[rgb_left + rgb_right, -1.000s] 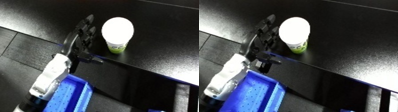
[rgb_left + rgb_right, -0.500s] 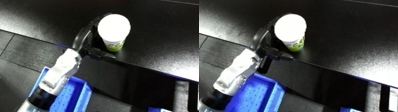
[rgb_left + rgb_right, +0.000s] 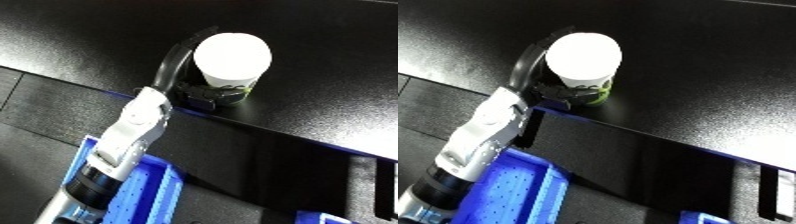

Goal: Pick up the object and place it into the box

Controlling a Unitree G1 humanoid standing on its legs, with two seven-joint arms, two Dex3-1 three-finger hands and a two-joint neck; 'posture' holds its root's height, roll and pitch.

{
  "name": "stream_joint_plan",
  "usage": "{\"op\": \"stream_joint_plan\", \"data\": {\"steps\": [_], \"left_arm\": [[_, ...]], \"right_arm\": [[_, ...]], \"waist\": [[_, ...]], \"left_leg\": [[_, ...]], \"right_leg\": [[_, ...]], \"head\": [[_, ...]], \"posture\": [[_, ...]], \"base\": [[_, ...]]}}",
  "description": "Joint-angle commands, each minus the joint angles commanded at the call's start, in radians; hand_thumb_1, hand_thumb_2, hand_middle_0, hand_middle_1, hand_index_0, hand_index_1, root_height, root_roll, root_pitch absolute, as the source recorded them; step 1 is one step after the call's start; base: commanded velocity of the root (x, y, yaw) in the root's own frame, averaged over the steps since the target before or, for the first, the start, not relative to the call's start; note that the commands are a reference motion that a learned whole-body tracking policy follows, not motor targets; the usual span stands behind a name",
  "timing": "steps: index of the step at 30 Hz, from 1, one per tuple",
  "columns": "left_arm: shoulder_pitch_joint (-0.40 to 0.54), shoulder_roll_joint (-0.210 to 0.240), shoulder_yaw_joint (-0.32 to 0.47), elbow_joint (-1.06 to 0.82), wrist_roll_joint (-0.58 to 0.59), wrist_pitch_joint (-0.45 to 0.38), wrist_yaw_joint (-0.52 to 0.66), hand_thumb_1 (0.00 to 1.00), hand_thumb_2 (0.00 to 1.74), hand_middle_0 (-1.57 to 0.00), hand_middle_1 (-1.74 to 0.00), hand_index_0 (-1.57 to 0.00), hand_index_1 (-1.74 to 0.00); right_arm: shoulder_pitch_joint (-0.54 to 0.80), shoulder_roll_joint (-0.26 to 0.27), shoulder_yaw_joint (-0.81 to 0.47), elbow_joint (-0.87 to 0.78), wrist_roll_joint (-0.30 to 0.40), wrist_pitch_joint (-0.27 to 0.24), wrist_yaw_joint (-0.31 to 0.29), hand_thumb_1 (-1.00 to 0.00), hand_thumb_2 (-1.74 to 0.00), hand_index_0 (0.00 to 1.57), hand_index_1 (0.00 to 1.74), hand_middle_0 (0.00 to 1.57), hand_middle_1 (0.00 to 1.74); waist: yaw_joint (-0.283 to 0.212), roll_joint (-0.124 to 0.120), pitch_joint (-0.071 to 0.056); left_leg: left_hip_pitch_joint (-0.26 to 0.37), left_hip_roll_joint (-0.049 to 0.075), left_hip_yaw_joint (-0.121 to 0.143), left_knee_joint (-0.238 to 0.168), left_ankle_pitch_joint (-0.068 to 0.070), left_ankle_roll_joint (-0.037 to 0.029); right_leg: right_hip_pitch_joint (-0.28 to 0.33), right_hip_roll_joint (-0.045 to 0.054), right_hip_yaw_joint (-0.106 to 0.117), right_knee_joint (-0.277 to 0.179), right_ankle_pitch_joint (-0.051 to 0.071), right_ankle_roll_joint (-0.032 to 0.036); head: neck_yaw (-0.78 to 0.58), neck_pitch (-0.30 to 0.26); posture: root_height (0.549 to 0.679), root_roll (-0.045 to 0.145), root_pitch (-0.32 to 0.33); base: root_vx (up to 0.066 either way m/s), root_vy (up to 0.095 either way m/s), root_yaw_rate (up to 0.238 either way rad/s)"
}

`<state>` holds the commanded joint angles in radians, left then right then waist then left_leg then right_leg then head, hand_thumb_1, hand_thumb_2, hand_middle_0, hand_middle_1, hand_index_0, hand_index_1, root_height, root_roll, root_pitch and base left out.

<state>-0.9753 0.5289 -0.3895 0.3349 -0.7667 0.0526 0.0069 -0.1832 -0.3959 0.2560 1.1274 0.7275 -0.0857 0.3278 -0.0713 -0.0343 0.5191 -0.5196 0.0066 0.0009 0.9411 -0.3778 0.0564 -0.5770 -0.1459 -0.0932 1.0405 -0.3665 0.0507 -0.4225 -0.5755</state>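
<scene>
One hand shows, the robot's left hand (image 3: pixel 182 82), black, reaching up from the seven o'clock corner on a white and silver forearm (image 3: pixel 133 130). Its fingers (image 3: pixel 169 65) arch around the nine o'clock side of a white paper cup (image 3: pixel 233 62) with a green band near its base, and the thumb crosses the cup's six o'clock side, so the hand is closed around the cup. The cup stands upright on the black tabletop (image 3: pixel 338 75), close to its near edge, slightly above centre of the view. A blue bin (image 3: pixel 531 200) sits below the tabletop at seven o'clock, under the forearm. By the look of it, the grasp is made; lifting the cup and carrying it down to the bin remain. The right hand is out of sight.
</scene>
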Motion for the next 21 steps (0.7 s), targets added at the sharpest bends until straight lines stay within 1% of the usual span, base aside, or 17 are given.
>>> {"op": "stream_joint_plan", "data": {"steps": [5,8,11,15,21], "left_arm": [[0.002,-0.002,0.007,0.011,-0.036,0.005,-0.007,1.0,1.74,-1.57,-1.74,-1.57,-1.74],[0.014,-0.005,0.025,-0.004,-0.112,-0.003,-0.012,1.0,1.74,-1.57,-1.74,-1.57,-1.74],[0.044,-0.01,0.062,-0.048,-0.198,-0.025,-0.004,1.0,1.74,-1.57,-1.74,-1.57,-1.74],[0.117,-0.021,0.15,-0.159,-0.27,-0.082,-0.019,1.0,1.74,-1.57,-1.74,-1.57,-1.74],[0.28,-0.032,0.312,-0.352,-0.306,-0.17,-0.04,1.0,1.74,-1.57,-1.74,-1.57,-1.74]], "right_arm": [[0.0,0.002,-0.001,0.003,-0.001,0.003,0.002,0.0,0.0,0.0,0.0,0.0,0.0],[0.001,0.004,0.001,0.005,-0.002,0.003,-0.005,0.0,0.0,0.0,0.0,0.0,0.0],[0.005,0.01,0.0,0.006,-0.008,0.0,-0.025,0.0,0.0,0.0,0.0,0.0,0.0],[0.019,0.019,-0.015,0.003,0.002,-0.009,-0.047,0.0,0.0,0.0,0.0,0.0,0.0],[0.063,0.034,-0.057,-0.014,0.016,-0.026,-0.062,0.0,0.0,0.0,0.0,0.0,0.0]], "waist": [[0.001,0.002,0.0],[0.004,0.006,0.001],[0.012,0.011,0.001],[0.03,0.02,0.001],[0.065,0.034,0.001]], "left_leg": [[0.002,-0.002,-0.002,0.0,-0.001,-0.0004],[0.003,-0.004,-0.004,-0.001,0.0,-0.002],[0.004,-0.008,-0.008,-0.005,0.001,-0.0031],[0.008,-0.017,-0.018,-0.018,0.005,-0.0058],[0.013,-0.034,-0.034,-0.032,0.013,-0.0084]], "right_leg": [[0.001,-0.001,0.001,0.001,-0.001,0.0004],[0.003,-0.003,0.0,0.0,-0.002,-0.0006],[0.004,-0.0058,-0.002,0.0,-0.004,-0.0028],[0.01,-0.0108,-0.006,-0.004,-0.009,-0.0096],[0.018,-0.0188,-0.014,-0.001,-0.018,-0.0236]], "head": [[-0.009,0.006],[-0.004,0.011],[0.013,0.022],[0.046,0.032],[0.095,0.048]], "posture": [[0.599,0.024,-0.047],[0.6,0.026,-0.047],[0.6,0.027,-0.045],[0.601,0.031,-0.043],[0.603,0.036,-0.042]], "base": [[0.004,0.007,0.018],[-0.008,0.004,0.04],[-0.019,-0.004,0.069],[-0.022,-0.012,0.094],[-0.017,-0.011,0.116]]}}
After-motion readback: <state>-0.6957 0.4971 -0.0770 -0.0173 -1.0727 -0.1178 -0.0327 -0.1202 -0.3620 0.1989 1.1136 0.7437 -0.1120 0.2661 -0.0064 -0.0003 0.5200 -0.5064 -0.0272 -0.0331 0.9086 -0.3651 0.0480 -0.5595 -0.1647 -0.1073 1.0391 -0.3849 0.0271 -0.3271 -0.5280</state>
